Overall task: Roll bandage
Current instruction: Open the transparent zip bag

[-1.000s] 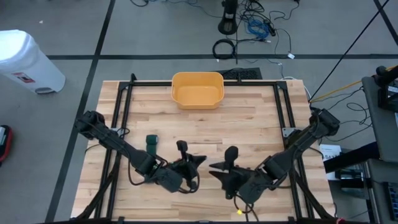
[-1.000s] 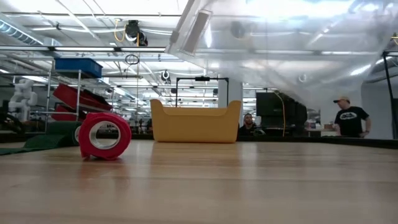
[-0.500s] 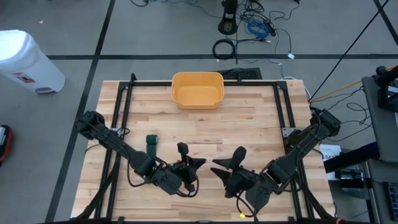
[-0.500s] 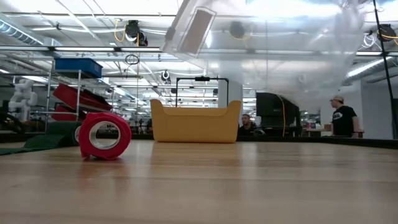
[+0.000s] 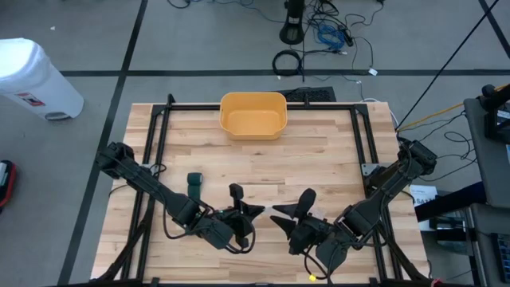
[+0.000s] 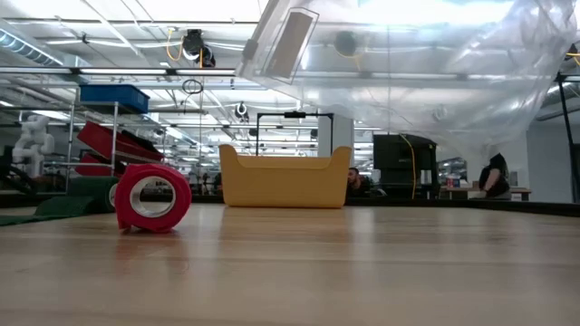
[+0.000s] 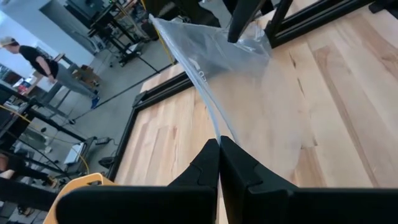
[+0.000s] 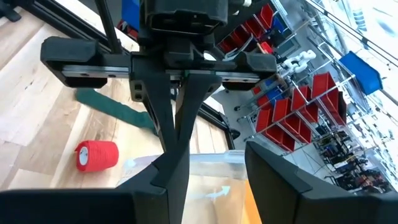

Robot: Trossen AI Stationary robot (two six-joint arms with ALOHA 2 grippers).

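Left gripper [image 7: 219,163] pinched shut on clear bag [image 7: 249,93]; right gripper [image 8: 211,155] half-open, empty. Red bandage roll [image 6: 151,196] already rolled; bagging likely next.

Two black jointed arms [image 5: 151,185], angular matte fingers [image 7: 205,171]

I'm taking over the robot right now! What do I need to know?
Left gripper: shut on the clear plastic bag, lifted over the table's near side.
Right gripper: open, facing it, close to the bag.
Red bandage roll: on the table, already rolled.
Green bandage: lying flat, unrolled.
Left to do: roll the green bandage; neither gripper is on it.
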